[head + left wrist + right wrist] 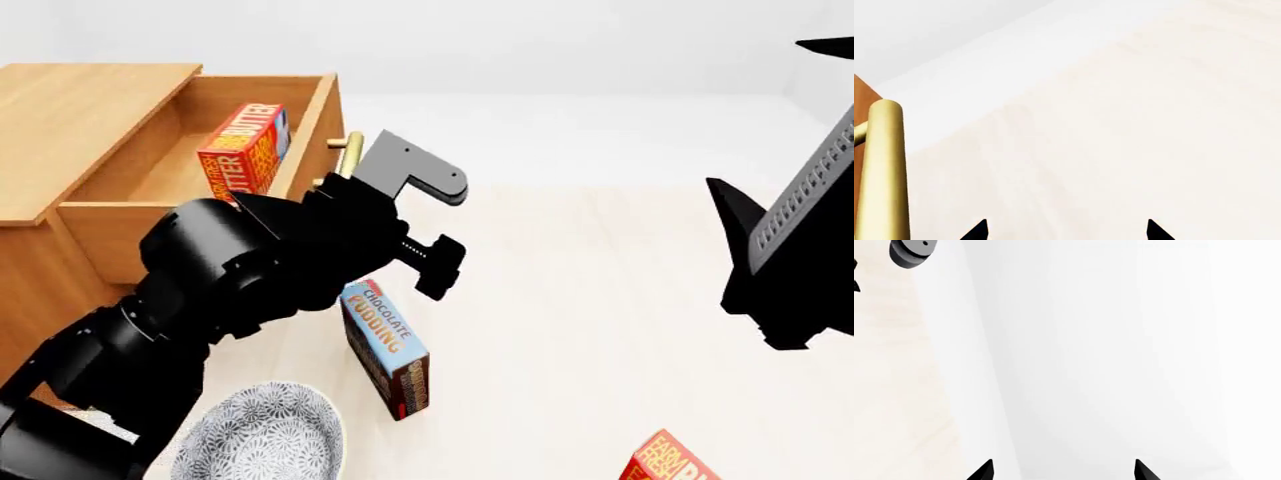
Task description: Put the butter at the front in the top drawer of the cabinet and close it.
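Note:
The cabinet [67,120] stands at the left of the head view with its top drawer [315,118] pulled open. A red butter box [244,150] stands upright inside that drawer. A second identical butter box [667,462] lies at the bottom edge, partly cut off. My left arm [267,265] reaches to the drawer front. In the left wrist view the brass handle [881,170] runs beside my left gripper [1066,232], which is open and empty; the handle lies outside its fingertips [977,231]. My right gripper [1063,472] is open over bare white and holds nothing.
A blue-topped chocolate pudding box [387,345] stands on the pale floor just in front of the drawer. A patterned grey plate [260,435] lies under my left arm. My right arm [787,250] hangs at the far right. A grey round part [911,251] shows in the right wrist view.

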Controlling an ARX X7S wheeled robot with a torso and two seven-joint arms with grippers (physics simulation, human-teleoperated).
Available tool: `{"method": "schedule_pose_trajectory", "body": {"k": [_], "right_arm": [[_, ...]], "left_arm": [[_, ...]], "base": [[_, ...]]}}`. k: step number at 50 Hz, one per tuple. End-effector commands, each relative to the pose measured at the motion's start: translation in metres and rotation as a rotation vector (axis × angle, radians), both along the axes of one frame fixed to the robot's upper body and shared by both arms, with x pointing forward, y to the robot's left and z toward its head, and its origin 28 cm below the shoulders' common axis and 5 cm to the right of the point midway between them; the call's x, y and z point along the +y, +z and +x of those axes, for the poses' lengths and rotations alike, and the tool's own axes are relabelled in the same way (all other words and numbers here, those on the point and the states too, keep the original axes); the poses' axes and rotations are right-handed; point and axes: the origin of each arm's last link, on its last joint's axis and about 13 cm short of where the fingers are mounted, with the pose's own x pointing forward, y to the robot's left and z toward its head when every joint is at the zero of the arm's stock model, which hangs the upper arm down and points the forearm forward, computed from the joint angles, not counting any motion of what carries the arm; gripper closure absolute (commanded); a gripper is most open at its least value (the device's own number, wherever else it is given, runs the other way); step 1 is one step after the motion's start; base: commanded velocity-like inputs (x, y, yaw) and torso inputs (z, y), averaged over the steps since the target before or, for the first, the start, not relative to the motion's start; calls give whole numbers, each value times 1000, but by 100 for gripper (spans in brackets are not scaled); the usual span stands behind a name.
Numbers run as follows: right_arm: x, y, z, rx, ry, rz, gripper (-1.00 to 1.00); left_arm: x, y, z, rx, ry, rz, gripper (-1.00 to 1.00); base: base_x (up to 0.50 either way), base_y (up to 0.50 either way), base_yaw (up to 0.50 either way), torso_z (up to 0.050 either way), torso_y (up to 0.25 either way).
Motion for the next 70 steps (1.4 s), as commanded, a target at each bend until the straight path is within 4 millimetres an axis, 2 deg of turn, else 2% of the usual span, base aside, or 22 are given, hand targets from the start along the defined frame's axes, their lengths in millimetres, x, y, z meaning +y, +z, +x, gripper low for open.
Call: {"method": "schedule_pose_trajectory", "body": {"k": [1,19,36,60,70], "right_arm": [[0,0,0,0,2,2,-100],[1,-2,1,-3,7,6,-100],[1,-3,1,-2,12,7,-100],[4,-1,4,-1,20,0,-100],[4,-2,5,0,23,1,-100]], "left_arm": [[20,-6,9,14,76,12,-100],[66,-4,17,10,214,18,-100],[101,-2,22,12,331,9,-100],[142,2,17,5,453,10,-100],[153,3,13,4,489,19,-100]], "base": [[0,0,0,0,0],[0,0,0,0,0],[0,0,0,0,0],[0,0,0,0,0],[0,0,0,0,0]]}}
